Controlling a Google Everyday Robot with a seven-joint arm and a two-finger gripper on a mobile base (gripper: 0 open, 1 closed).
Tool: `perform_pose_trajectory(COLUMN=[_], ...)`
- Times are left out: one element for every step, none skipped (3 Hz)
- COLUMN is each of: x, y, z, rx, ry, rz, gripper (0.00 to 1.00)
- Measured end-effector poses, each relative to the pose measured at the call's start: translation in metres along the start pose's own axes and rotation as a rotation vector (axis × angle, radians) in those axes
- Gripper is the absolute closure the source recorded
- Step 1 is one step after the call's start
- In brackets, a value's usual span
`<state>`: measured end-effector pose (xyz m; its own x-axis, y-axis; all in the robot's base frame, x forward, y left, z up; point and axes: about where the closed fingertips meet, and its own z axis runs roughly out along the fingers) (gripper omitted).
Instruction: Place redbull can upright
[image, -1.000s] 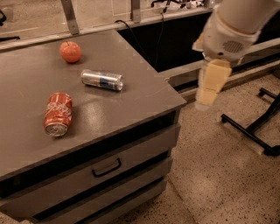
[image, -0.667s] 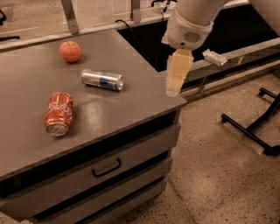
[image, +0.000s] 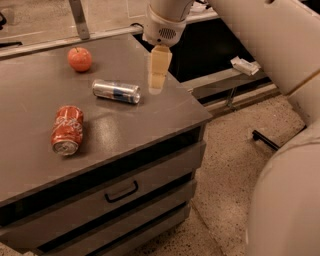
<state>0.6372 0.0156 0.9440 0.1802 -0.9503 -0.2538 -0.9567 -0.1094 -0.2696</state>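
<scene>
The redbull can (image: 116, 91) is a slim silver can with blue panels. It lies on its side on the grey table (image: 150, 125), toward the back, with its long axis running left to right. My gripper (image: 156, 86) hangs from the white arm above the table's back right part. It is just to the right of the can's right end, apart from it and holding nothing.
A red Coca-Cola can (image: 66, 130) lies on its side at the front left. An orange-red fruit (image: 79, 59) sits at the back left. The table's right edge (image: 192, 100) drops to speckled floor. Drawers with a handle (image: 121, 192) face front. The arm's white body (image: 290, 190) fills the right side.
My gripper has moved left, from beyond the table's right edge to over the tabletop next to the redbull can. The cans and the fruit have not moved.
</scene>
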Motion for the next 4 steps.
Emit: perform_pose_trajectory(x=[0.000, -0.018, -0.040, -0.057], y=[0.000, -0.014, -0.026, -0.037], z=[0.000, 0.022, 0.049, 0.074], rx=[0.000, -0.023, -0.052, -0.075], ry=[0.000, -0.013, -0.007, 0.024], rz=[0.000, -0.023, -0.017, 0.022], gripper=[0.00, 0.00, 0.00, 0.00])
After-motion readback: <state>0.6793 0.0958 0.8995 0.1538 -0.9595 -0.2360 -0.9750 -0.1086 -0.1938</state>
